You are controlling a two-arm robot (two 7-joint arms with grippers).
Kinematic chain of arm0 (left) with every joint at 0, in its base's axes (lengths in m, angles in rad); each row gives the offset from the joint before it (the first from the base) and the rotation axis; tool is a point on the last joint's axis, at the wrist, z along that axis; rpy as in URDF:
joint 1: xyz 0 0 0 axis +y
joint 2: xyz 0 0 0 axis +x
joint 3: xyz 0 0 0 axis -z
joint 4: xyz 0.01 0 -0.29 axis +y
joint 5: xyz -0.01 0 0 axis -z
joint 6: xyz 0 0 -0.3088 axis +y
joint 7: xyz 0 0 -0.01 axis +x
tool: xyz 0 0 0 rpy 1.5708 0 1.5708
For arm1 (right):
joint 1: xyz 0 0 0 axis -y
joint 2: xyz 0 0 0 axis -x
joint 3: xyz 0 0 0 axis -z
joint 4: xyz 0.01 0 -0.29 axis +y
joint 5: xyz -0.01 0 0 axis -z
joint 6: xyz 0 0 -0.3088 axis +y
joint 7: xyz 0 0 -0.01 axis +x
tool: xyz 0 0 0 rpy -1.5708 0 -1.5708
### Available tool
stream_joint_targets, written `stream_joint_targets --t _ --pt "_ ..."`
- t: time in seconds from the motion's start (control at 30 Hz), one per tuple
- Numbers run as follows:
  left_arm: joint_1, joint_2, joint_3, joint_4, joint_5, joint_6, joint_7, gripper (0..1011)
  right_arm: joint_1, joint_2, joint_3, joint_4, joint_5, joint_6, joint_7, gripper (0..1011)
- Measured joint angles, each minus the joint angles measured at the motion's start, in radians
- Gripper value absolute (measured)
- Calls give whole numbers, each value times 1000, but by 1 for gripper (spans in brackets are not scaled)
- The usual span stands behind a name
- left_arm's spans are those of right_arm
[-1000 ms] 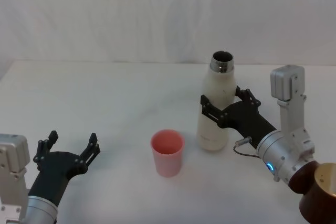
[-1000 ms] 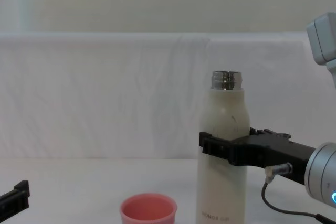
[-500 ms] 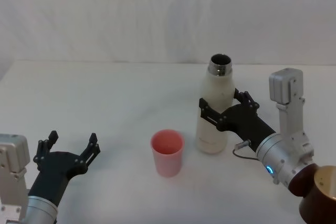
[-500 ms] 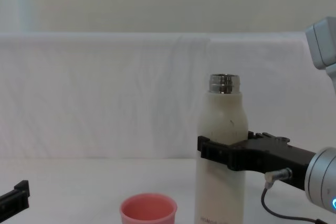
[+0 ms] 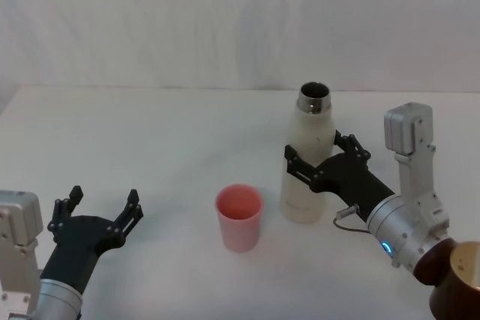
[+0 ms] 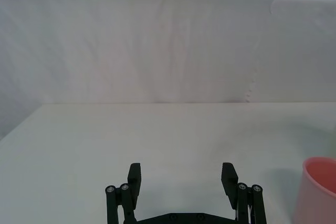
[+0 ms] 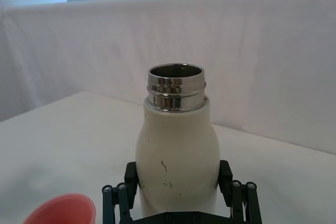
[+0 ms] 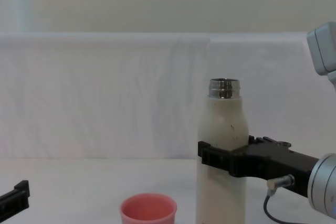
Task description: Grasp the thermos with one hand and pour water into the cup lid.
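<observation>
Right end effector [image 5: 319, 161] was clamped around the upright thermos [image 5: 307, 162] on the white surface [image 5: 165, 140], just right of the cup lid [image 5: 239, 217]. Left end effector [image 5: 100, 212] sat parked near-left, fingers spread wide.

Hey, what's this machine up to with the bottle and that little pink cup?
The robot's right gripper is clamped around the middle of the thermos, a cream-white bottle standing upright on the white table with its steel neck open. The pink cup lid sits just beside it, toward the robot's left, apart from the bottle. The left gripper rests open near the table's front, holding nothing. No pouring is under way now.
</observation>
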Motion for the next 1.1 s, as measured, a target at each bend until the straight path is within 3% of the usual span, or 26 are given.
stream_joint_targets --t 0.37,0.47,1.1 --pt "0 0 0 0 0 0 0 1001 0 1 -1 -1 -1 -2 3 946" --pt "0 0 0 0 0 0 0 1001 1 0 0 -2 -1 -2 2 1001" --pt "0 0 0 0 0 0 0 1001 1 -1 1 -2 -2 0 1 1000"
